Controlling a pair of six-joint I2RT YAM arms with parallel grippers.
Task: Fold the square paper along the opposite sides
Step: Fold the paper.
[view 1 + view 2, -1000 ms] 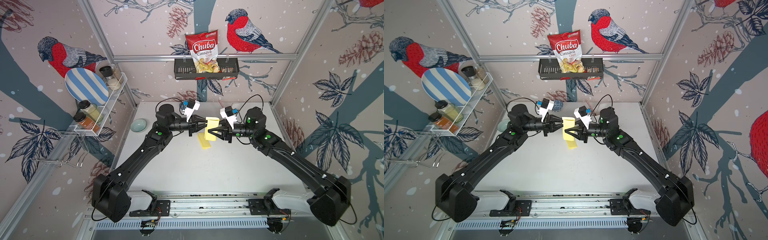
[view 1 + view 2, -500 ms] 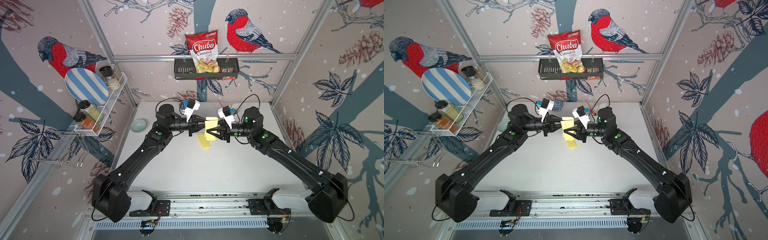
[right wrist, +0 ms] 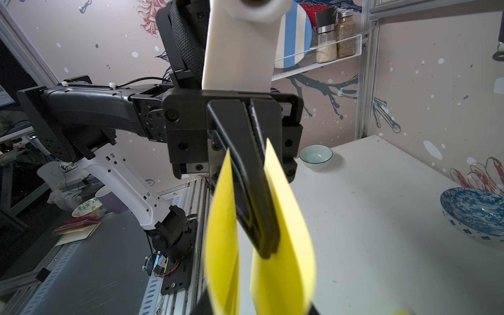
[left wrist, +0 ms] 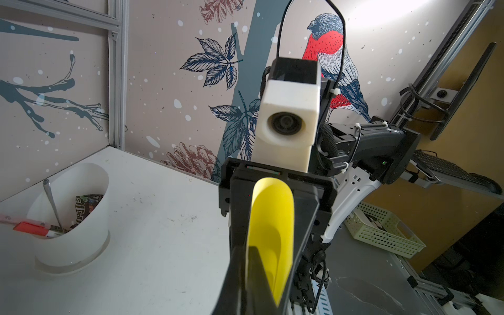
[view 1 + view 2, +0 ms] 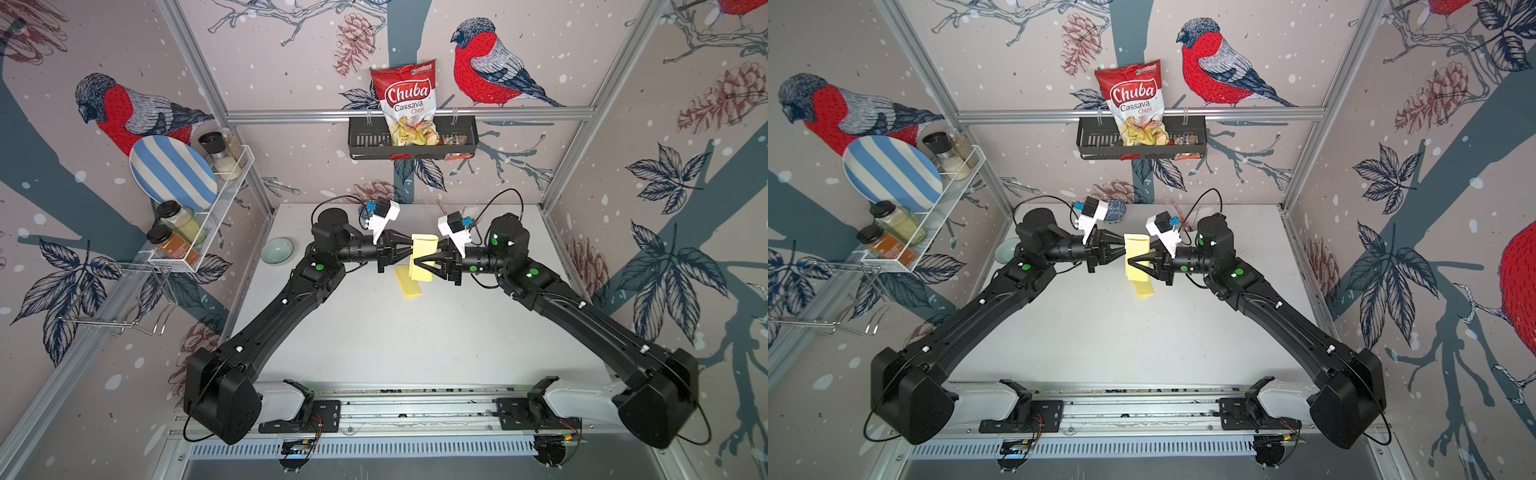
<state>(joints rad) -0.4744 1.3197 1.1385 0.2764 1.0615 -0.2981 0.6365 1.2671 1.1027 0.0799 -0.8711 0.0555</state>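
Curled yellow paper [image 5: 424, 247] over scuffed white table [image 5: 395, 332], bird-print walls [image 5: 291, 50]; left gripper [image 5: 409, 252] clamps its nine-o'clock edge; right gripper [image 5: 418, 258] straddles it, jaws apart.

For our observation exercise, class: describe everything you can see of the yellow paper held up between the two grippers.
The yellow paper is a thin, plain sheet, matte, bent over into a soft loop with no sharp crease, its two layers bowing apart. It hangs lifted clear of the table. The left gripper is shut on its edge; the right gripper straddles the loop, jaws partly apart, and whether they press it cannot be told.
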